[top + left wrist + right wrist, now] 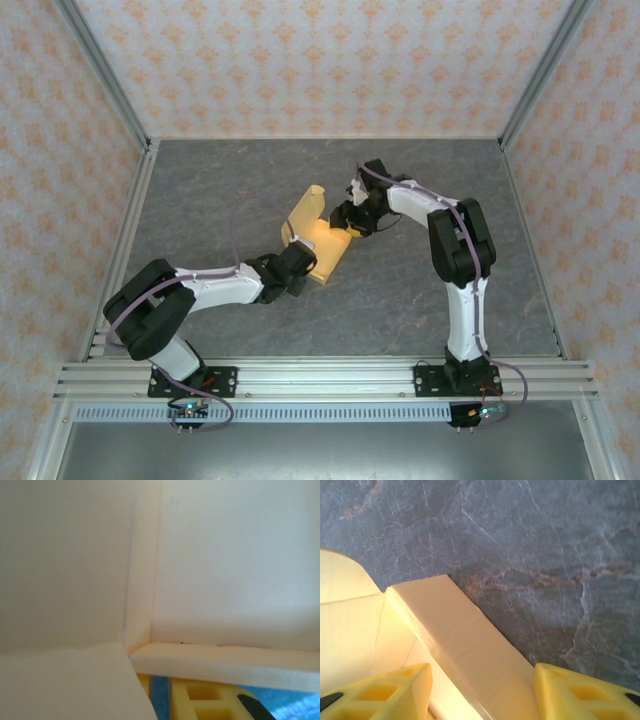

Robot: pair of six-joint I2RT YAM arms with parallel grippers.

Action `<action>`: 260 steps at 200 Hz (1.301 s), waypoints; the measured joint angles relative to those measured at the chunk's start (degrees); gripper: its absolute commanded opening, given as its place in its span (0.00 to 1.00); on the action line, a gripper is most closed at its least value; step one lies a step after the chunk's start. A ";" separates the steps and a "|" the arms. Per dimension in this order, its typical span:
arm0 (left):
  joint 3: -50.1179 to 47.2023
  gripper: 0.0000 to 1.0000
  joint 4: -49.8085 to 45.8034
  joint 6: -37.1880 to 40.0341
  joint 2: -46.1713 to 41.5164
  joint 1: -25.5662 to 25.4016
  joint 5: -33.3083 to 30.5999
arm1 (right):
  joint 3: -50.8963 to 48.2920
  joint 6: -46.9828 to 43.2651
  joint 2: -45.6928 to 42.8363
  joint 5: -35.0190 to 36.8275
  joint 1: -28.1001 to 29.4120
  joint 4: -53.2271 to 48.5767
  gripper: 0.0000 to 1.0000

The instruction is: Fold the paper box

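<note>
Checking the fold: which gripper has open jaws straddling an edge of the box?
The right gripper: its open jaws straddle the folded edge of the box. The left gripper sits against the box, jaws' state unclear.

Robot lab test cell, not a home. Left arm (200, 285) and right arm (455, 250) are bolted to an aluminium extrusion rail (320, 378) at the near edge. Grey stone-look tabletop (420, 300), boxed in by orange-patterned wallpaper panels (330, 60) between slanted metal frame posts (105, 70). Exposed cable (237, 225) loops off the left arm.
</note>
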 measured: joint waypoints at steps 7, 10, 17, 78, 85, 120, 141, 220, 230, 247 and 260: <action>0.35 0.17 0.02 0.28 0.22 0.72 -0.24 | -0.63 0.20 -0.31 0.13 0.00 0.24 0.59; 0.42 0.17 0.04 0.31 0.33 0.98 -0.28 | -0.96 0.31 -0.46 0.20 0.00 0.42 0.59; 0.48 0.17 0.04 0.35 0.42 1.62 -0.42 | -1.49 0.63 -0.72 0.20 -0.02 0.74 0.59; 1.86 0.19 0.02 0.94 1.92 4.07 -1.36 | -8.35 3.93 -4.81 1.07 -0.07 4.81 0.65; 2.23 0.20 0.02 1.22 2.25 4.24 -1.60 | -9.27 4.44 -5.51 1.38 -0.07 5.40 0.66; 3.91 0.26 0.00 2.69 3.43 5.55 -2.89 | -13.57 6.91 -8.96 3.28 0.00 8.17 0.68; 4.63 0.30 0.00 3.58 3.56 5.99 -3.48 | -15.52 7.82 -10.36 4.59 0.15 9.25 0.69; 4.17 0.44 -0.74 4.13 0.87 6.25 -3.21 | -18.23 8.17 -18.69 12.94 -2.36 8.83 0.81; 3.58 0.45 -1.25 3.89 -1.11 6.25 -2.60 | -18.23 8.13 -20.70 14.25 -3.63 8.48 0.83; 2.93 0.49 -1.68 3.08 -4.13 6.25 -1.86 | -18.10 7.96 -23.67 17.90 -6.40 7.37 0.83; 2.45 0.50 -1.86 2.69 -6.21 6.25 -0.81 | -17.46 8.35 -25.00 22.99 -8.94 5.62 0.84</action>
